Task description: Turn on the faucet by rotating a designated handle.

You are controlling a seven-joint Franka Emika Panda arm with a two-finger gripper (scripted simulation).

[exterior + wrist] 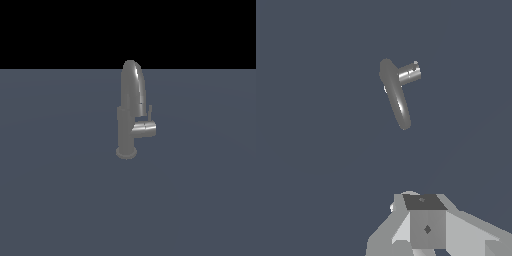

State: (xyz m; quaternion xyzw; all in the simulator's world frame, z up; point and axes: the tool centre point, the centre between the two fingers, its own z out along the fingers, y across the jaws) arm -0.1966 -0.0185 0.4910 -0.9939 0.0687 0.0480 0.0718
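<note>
The dull grey faucet [128,117] stands upright on the flat blue-grey floor, with its arched spout on top and a round base flange below. The handle [149,114] is a thin short rod rising from a stubby horizontal cylinder [145,129] on the exterior view's right of the body. In the wrist view the faucet [396,97] is seen from above, and the handle's cylinder [409,73] sticks out sideways from it. My gripper [423,225] shows only as pale grey blocks at the picture's edge, well apart from the faucet. Its fingertips are not distinct. It does not appear in the exterior view.
A plain blue-grey floor [60,200] surrounds the faucet on all sides, and a black background lies beyond its far edge. No other objects show.
</note>
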